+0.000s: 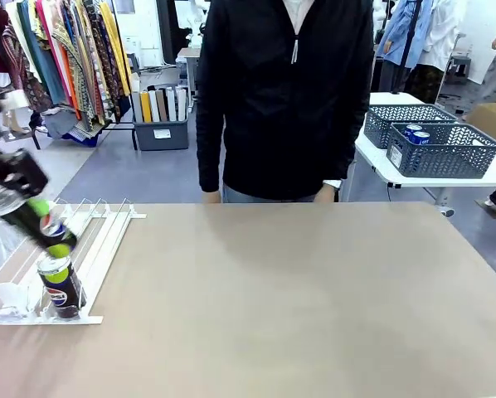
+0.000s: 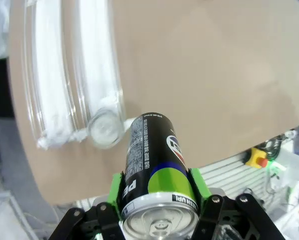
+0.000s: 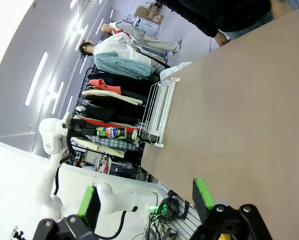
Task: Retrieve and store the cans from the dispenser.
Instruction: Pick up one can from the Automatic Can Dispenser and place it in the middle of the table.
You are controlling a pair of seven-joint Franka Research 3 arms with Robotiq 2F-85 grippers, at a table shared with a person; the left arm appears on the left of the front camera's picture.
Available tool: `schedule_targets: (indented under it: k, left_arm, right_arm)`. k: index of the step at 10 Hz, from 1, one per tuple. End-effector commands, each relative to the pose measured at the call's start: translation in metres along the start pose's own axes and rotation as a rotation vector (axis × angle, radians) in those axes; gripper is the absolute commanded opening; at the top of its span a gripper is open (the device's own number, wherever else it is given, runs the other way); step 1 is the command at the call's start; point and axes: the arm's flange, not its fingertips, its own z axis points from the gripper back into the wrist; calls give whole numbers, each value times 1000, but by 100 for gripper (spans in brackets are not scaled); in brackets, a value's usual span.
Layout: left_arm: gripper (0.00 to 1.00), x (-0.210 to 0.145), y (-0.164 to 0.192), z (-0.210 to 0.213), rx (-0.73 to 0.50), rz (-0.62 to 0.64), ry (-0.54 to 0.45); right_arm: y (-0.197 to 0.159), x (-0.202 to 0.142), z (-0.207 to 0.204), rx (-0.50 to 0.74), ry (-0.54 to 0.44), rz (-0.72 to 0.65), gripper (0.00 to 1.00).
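Observation:
My left gripper (image 1: 51, 226) is shut on a black can (image 1: 54, 230) with a green band, held lifted over the front end of the white dispenser (image 1: 99, 240). In the left wrist view the green pads (image 2: 117, 189) clamp that can (image 2: 152, 150) just below its silver top. A second dark can (image 1: 61, 288) stands upright at the dispenser's low end, and its top (image 2: 105, 129) shows from above beside the white lanes (image 2: 92, 60). My right gripper (image 3: 145, 200) hangs open above the table, with nothing between its fingers.
A person in a black jacket (image 1: 285, 99) stands at the table's far edge. Two grey lattice baskets (image 1: 439, 153) sit on a white side table at the back right, one with blue cans (image 1: 415, 133) in it. The brown tabletop (image 1: 298, 290) stretches right of the dispenser.

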Motion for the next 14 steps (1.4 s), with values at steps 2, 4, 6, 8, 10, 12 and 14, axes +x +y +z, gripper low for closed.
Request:
schedule_targets:
  k: [2, 4, 6, 8, 10, 12, 14]
  left_arm:
    - [0, 89, -140, -27, 3, -292, 29]
    - [0, 116, -248, -101, 83, -444, 130]
    - [0, 112, -314, -165, 131, -559, 218]
    - [0, 97, -336, -220, 178, -632, 310]
    - [0, 90, -339, -251, 176, -678, 381]
    - [0, 87, -341, -269, 185, -698, 402]
    - [0, 88, -343, -286, 197, -687, 413]
  right_arm:
    - [4, 4, -2, 25, -21, 14, 100]
    - [4, 4, -2, 25, -21, 14, 100]
    - [4, 4, -2, 25, -21, 14, 100]
    - [4, 4, -2, 25, -21, 14, 100]
    - [4, 4, -2, 25, -21, 14, 100]
    - [4, 4, -2, 25, -21, 14, 100]
    - [4, 4, -2, 25, -21, 14, 100]
